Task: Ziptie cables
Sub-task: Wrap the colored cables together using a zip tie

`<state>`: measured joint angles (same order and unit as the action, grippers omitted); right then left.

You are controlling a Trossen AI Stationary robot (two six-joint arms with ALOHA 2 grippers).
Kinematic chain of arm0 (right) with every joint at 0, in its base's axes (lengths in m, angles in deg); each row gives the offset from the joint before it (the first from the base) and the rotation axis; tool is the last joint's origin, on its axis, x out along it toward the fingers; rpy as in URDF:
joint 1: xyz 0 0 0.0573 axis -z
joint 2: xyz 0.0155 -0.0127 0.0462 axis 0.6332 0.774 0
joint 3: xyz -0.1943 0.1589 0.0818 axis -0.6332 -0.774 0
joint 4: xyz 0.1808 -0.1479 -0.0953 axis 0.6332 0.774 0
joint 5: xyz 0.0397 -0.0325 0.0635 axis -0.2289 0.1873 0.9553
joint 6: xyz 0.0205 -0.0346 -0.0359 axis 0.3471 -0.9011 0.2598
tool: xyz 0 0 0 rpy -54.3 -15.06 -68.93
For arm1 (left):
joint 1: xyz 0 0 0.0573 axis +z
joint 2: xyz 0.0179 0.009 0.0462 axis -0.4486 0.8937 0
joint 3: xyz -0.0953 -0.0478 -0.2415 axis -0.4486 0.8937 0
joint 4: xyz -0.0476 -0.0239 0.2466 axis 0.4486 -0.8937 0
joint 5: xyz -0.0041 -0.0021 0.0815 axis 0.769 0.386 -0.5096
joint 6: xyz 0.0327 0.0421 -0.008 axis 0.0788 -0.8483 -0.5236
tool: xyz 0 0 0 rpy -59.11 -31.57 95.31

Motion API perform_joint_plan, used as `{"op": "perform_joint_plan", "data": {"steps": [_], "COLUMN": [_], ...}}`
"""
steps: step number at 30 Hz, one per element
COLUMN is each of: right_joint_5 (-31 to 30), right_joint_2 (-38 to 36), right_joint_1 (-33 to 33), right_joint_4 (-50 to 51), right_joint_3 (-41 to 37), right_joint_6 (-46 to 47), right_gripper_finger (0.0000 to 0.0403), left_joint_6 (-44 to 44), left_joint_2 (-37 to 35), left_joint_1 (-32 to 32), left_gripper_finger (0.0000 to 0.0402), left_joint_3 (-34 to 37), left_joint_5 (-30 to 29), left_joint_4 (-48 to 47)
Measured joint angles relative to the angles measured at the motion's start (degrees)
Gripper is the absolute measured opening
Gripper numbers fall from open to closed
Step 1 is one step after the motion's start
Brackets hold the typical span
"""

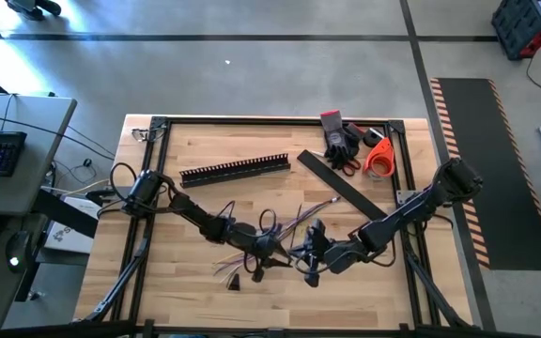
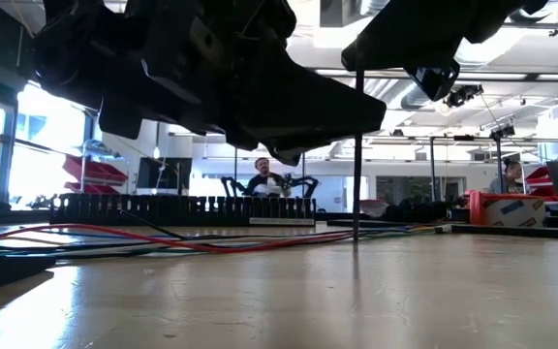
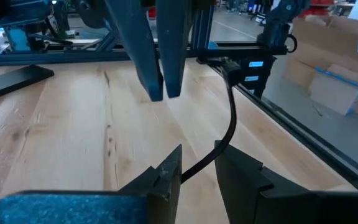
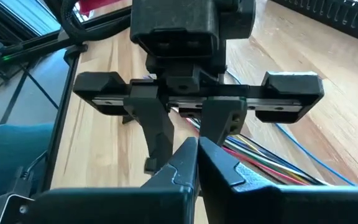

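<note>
The cables (image 1: 285,225), dark with red, blue and yellow strands, lie splayed on the wooden table's middle; they also show in the low view (image 2: 163,237) and the right wrist view (image 4: 266,162). My left gripper (image 1: 266,249) hangs low over them, its fingers a narrow gap apart (image 3: 197,149). A thin black strip (image 3: 229,124) runs out from between those fingers and curves; in the low view it stands upright (image 2: 356,155). My right gripper (image 1: 311,265) faces the left one from the table's right, fingers shut (image 4: 197,146), well above the table. My left gripper has the thin black strip coming out between its fingers, close beside one finger (image 3: 169,168). I cannot tell whether the fingers touch it. The strip reaches down to about the table top.
A black comb-toothed rail (image 1: 236,171) and a flat black strip (image 1: 341,178) lie toward the far edge. Gloves with scissors (image 1: 341,141) and an orange tape roll (image 1: 378,158) sit at the far right. Small black pieces (image 1: 234,280) lie near the front. A black frame (image 1: 158,127) rims the table.
</note>
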<state>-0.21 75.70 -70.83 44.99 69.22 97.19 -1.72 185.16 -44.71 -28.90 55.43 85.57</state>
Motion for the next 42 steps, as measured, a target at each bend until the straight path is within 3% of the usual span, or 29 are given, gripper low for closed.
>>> {"op": "perform_joint_plan", "data": {"steps": [6,13,17,24,29,34,42], "right_joint_5": [-5.4,-7.1,-5.6,-5.7,-8.8,-11.7,-14.3], "right_joint_2": [-0.5,-1.2,-0.3,4.3,7.5,7.5,7.4], "right_joint_1": [-1.0,-3.5,-5.2,-6.1,-5.1,-4.8,-4.9], "right_joint_4": [0.3,3.0,6.8,4.9,-3.6,-4.8,-4.5], "right_joint_3": [0.0,0.0,0.0,0.0,0.0,0.0,0.0], "right_joint_6": [-0.4,4.5,10.1,10.8,7.1,5.4,2.8], "right_gripper_finger": [0.0000,0.0013,0.0062,0.0174,0.0208,0.0177,0.0016], "left_joint_6": [0.3,0.3,0.2,0.2,0.2,0.2,0.4], "left_joint_2": [0.0,0.0,0.0,0.0,0.0,0.0,0.0], "left_joint_1": [0.2,0.2,0.2,0.2,0.2,0.2,0.2], "left_gripper_finger": [0.0076,0.0006,0.0005,0.0000,0.0000,0.0000,0.0000], "left_joint_3": [0.0,0.0,0.0,0.0,0.0,0.0,0.0], "left_joint_5": [-3.6,-6.6,-6.7,-6.8,-6.8,-6.8,-6.8], "left_joint_4": [-2.2,-4.4,-4.4,-4.4,-4.4,-4.5,-4.7]}}
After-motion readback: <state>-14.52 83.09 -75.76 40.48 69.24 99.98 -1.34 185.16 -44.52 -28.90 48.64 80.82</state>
